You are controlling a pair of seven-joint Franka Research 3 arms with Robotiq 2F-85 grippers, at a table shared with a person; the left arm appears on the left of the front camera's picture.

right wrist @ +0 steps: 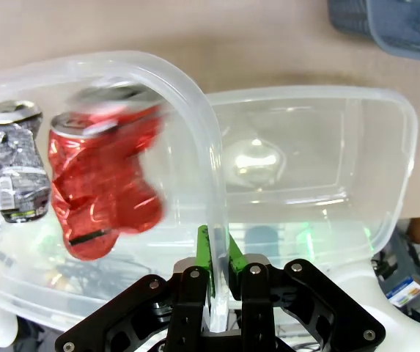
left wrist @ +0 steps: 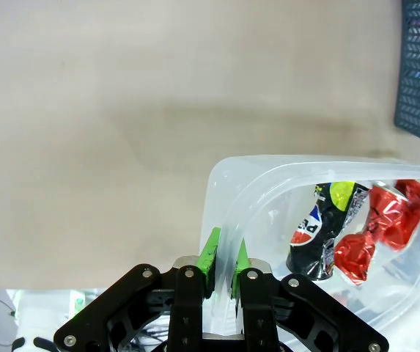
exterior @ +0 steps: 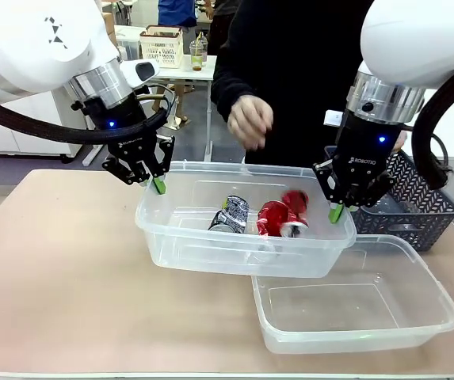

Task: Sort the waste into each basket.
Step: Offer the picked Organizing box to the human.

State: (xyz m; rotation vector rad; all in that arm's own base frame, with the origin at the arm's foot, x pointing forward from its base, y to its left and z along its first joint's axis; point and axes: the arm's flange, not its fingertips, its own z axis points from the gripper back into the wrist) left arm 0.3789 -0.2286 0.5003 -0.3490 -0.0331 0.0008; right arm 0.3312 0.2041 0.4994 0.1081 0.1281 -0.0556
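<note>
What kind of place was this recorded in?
Likely a robotics lab: the left gripper and right gripper clamp a clear tub of crushed cans at a tan table, a person stands opposite, and a white bench sits behind.

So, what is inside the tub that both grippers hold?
The held tub contains a silver-black crushed can and two red crushed cans. Anything beneath them is covered.

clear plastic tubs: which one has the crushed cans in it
The farther clear rectangular plastic tub, gripped at its rim by the left gripper and the right gripper, holds the crushed red and silver cans; the nearer clear tub is empty.
</note>
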